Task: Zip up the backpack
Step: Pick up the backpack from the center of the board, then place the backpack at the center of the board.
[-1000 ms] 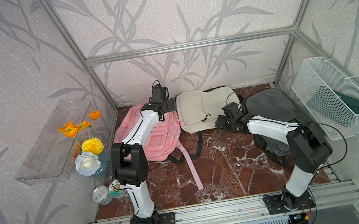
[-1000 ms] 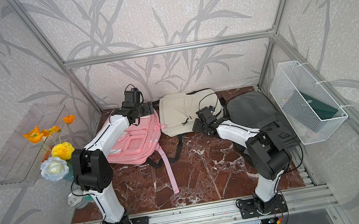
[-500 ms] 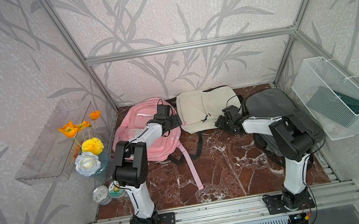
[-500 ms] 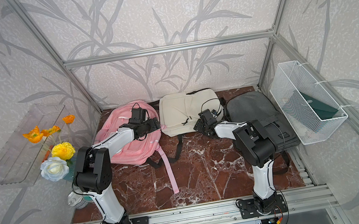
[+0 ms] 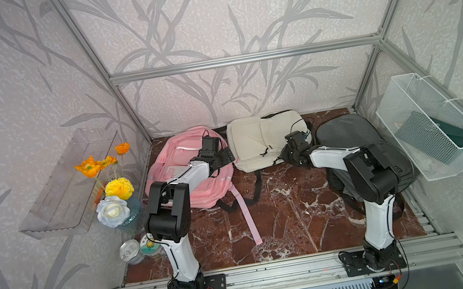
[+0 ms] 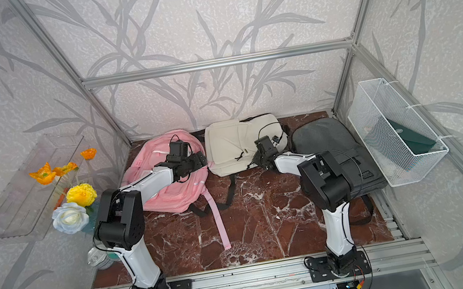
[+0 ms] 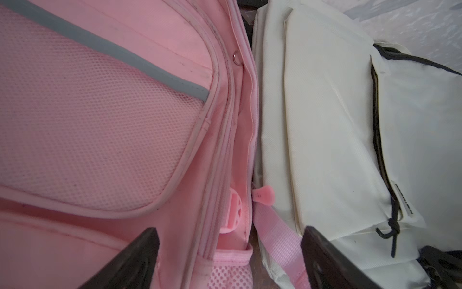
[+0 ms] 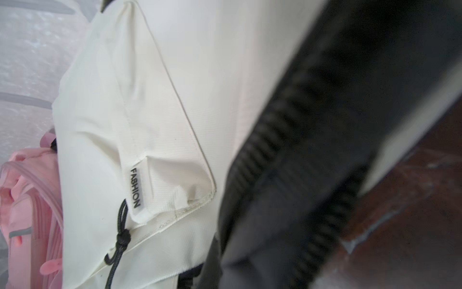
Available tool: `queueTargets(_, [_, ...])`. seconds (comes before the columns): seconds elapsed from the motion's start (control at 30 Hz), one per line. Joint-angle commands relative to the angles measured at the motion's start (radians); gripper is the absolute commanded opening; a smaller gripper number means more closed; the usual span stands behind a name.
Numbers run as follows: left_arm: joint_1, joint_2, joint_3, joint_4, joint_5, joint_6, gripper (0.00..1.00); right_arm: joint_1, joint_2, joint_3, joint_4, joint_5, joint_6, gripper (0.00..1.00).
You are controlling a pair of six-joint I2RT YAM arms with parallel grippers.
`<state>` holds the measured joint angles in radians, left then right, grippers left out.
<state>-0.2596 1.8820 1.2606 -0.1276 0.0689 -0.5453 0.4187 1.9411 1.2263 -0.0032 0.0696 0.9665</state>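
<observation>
Likely limp, the pink backpack [image 7: 100, 125] wants pinching at its zipper pull [image 7: 263, 197], just ahead of the spread left gripper [image 7: 228, 232], while the right gripper [image 5: 286, 157] is closed.

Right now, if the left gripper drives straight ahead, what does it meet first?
Probably the pink backpack, at its side seam near the zipper pull, beside the cream backpack; depth is unclear.
</observation>
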Motion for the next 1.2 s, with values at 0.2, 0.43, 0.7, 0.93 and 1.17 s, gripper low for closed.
queueTargets(0.2, [-0.007, -0.143, -0.053, -0.029, -0.013, 0.007, 0.87, 0.008, -0.422, -0.076, -0.201, -0.03, -0.309, 0.05])
queueTargets(0.43, [-0.063, -0.201, -0.024, -0.088, -0.01, 0.055, 0.87, -0.033, -0.668, -0.229, -0.308, -0.128, -0.434, 0.05])
queueTargets(0.7, [-0.277, -0.216, -0.031, -0.091, 0.088, 0.235, 0.87, -0.139, -0.682, -0.356, -0.364, -0.244, -0.465, 0.08])
queueTargets(0.93, [-0.299, -0.084, 0.093, -0.176, -0.11, 0.293, 0.91, -0.265, -0.548, -0.282, -0.496, -0.12, -0.393, 0.61])
queueTargets(1.17, [-0.207, 0.272, 0.6, -0.428, -0.103, 0.341, 0.92, -0.236, -0.644, -0.425, -0.397, -0.198, -0.239, 0.69])
